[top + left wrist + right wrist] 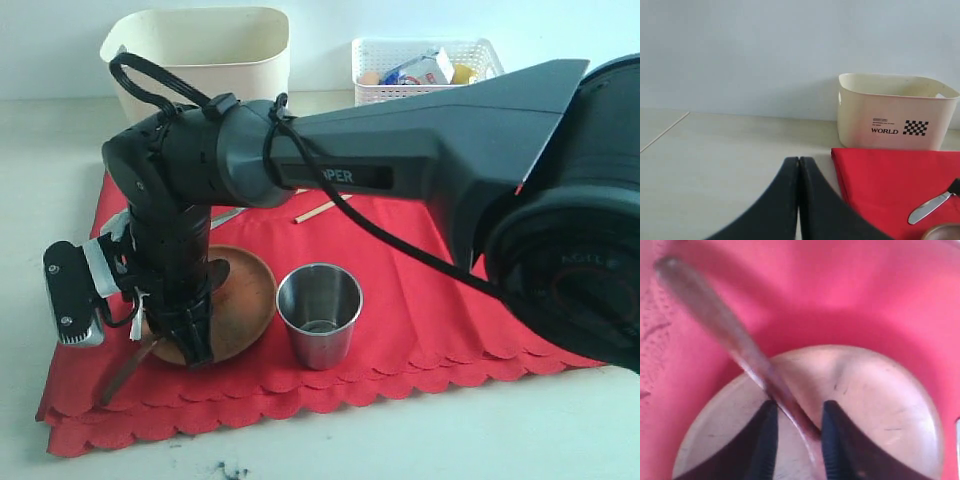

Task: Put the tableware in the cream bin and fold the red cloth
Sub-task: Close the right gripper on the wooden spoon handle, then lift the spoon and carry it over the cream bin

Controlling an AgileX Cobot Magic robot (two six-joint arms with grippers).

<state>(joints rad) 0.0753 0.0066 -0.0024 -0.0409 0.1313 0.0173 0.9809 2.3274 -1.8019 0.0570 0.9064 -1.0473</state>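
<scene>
The red cloth (420, 300) lies spread on the table, and on it are the brown wooden plate (245, 290), the steel cup (319, 312), a knife (228, 216) and a pale chopstick (318, 211). My right gripper (190, 345) reaches across and points down onto the plate's near left edge. In the right wrist view its jaws (797, 410) stand apart astride the wooden spoon (715, 315), which slants across the plate (880, 405) onto the cloth (840, 290). My left gripper (799, 161) is shut and empty over bare table, beside the cloth (880, 185) and the knife (930, 207). The cream bin (200, 55) stands behind.
A white lattice basket (425, 70) holding food and a carton stands at the back right, next to the cream bin (895, 112). The right arm's big dark body fills the right side of the exterior view. Bare table runs in front of the cloth's scalloped edge.
</scene>
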